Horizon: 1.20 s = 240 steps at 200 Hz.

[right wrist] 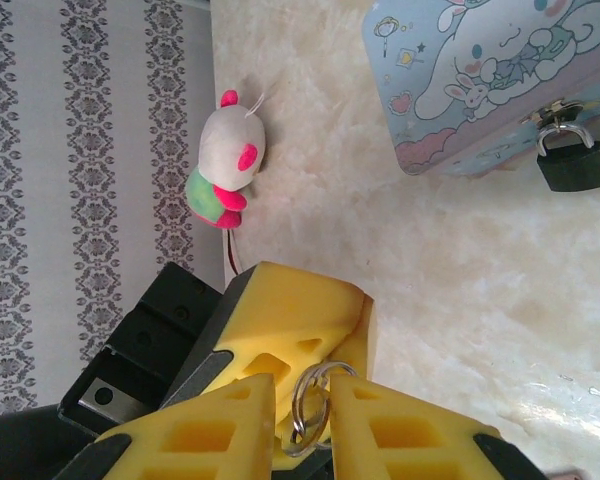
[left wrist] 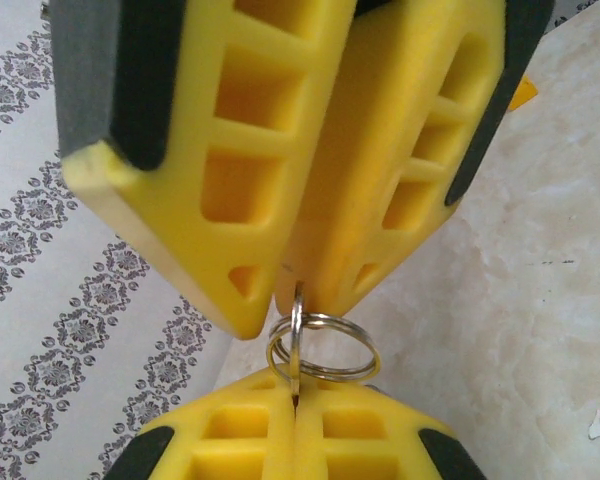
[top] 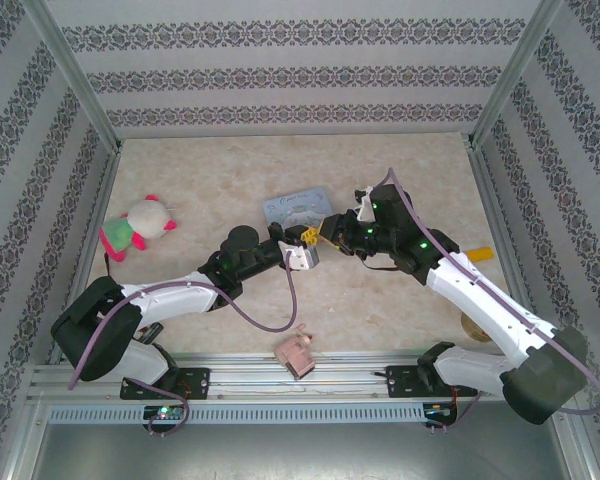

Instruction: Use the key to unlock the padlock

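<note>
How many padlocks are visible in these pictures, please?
1. The padlock hangs from the clasp at the edge of the blue tin, which lies on the table. Others may be hidden.

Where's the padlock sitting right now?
Right wrist view, upper right: the padlock hangs from the clasp of the blue cartoon tin, well to the right of the plush toy.

The beige, marble-patterned tabletop (top: 410, 170) lies beneath the left claw (top: 302, 240) and the right claw (top: 328, 232). Beyond the claws you face the back wall (top: 300, 75); side walls (top: 30, 150) flank them. All carry white wallpaper with grey ornamental stripes. Aluminium posts (top: 75, 80) mark the far corners. Behind the claws, a slotted aluminium rail (top: 300, 380) edges the table. Lighting is even.
</note>
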Each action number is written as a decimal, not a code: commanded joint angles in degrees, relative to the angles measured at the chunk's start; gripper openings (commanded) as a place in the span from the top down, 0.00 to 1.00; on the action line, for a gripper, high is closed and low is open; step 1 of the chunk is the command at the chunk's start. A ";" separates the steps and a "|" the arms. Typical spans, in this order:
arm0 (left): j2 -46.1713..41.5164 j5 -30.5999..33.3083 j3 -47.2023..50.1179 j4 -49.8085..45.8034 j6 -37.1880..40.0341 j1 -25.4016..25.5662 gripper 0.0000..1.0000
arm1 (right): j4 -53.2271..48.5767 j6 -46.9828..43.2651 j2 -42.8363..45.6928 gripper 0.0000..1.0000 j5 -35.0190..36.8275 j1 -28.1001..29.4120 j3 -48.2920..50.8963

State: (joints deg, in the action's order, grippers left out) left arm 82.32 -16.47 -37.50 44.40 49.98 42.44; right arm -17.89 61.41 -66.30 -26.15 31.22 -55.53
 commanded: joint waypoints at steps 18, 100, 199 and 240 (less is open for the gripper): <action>0.56 -0.92 -0.29 2.24 0.74 0.94 1.00 | 1.89 0.78 -0.98 0.77 -1.79 -0.37 -1.80; 0.47 0.13 -0.39 2.49 -0.32 0.89 1.00 | 2.30 0.72 -1.73 0.99 -2.59 -0.71 -0.81; -6.82 -2.93 1.48 -4.06 -5.45 0.89 0.26 | 12.13 -2.05 0.77 1.00 -5.57 -6.44 6.15; -13.14 1.25 -0.49 -12.70 -23.64 0.23 0.01 | 18.60 -6.22 2.13 1.00 -7.99 -9.21 9.21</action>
State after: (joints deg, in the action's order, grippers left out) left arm 72.29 -17.15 -36.42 38.94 40.53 42.70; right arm -6.20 59.40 -66.00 -31.51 23.20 -48.01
